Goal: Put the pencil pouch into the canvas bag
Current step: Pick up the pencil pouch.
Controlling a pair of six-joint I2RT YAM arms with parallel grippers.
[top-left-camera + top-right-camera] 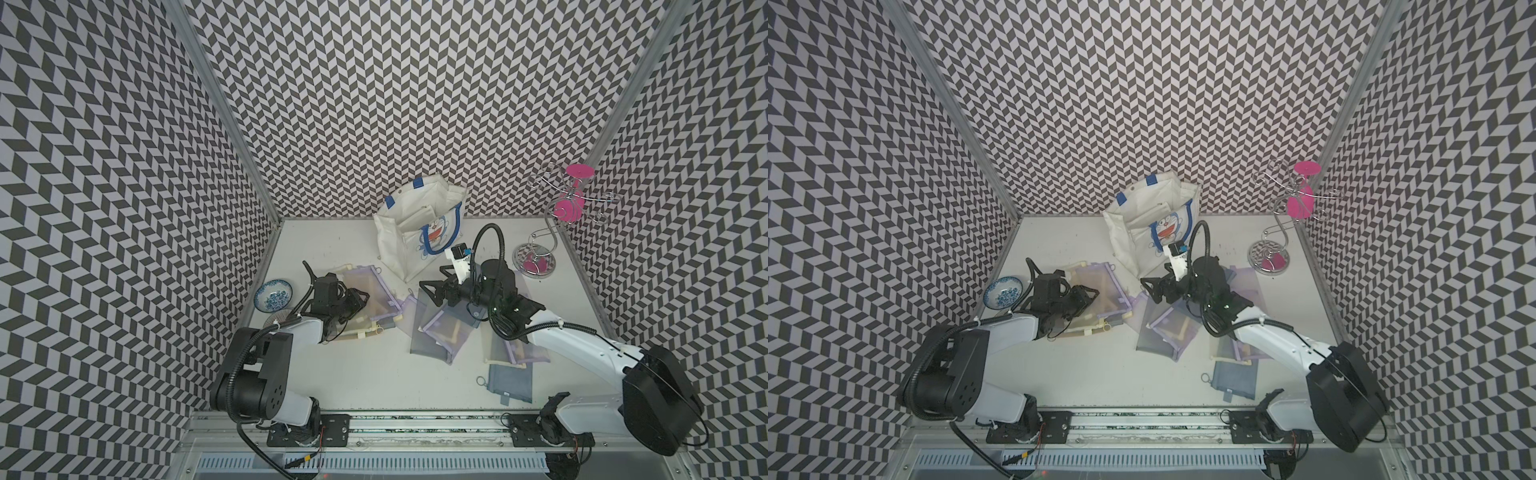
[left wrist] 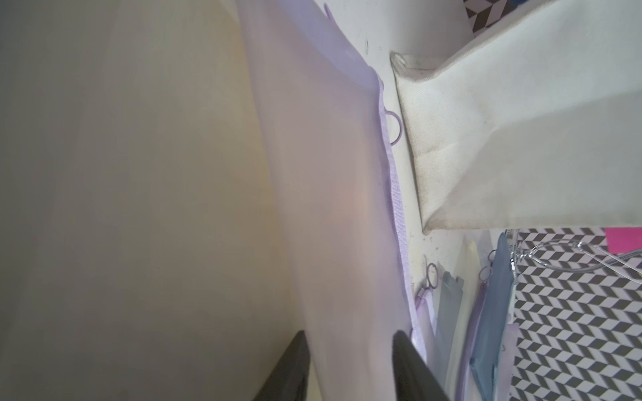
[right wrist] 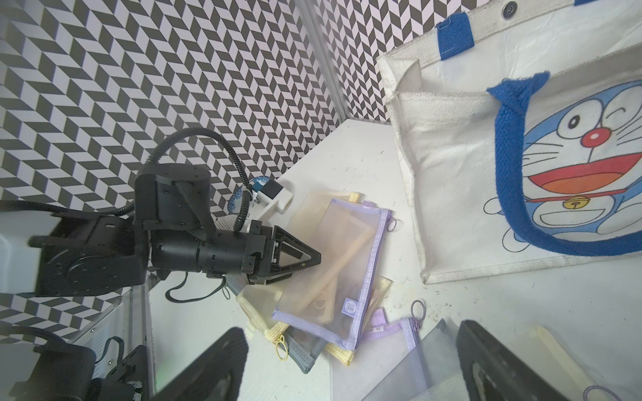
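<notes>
While right fingers (image 3: 493, 364) gape empty, left fingers (image 3: 305, 258) straddle pencil pouch (image 2: 330, 173) edge, grip unclear

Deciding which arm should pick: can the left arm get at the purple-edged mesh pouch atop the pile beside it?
Probably yes. The left tool is right at the purple-edged mesh pouch, which lies topmost and uncovered; the wrist view shows its mesh between the fingers.

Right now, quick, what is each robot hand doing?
Left gripper: jaws around the purple-edged pouch; grip cannot be told.
Right gripper: open, holding nothing.
</notes>
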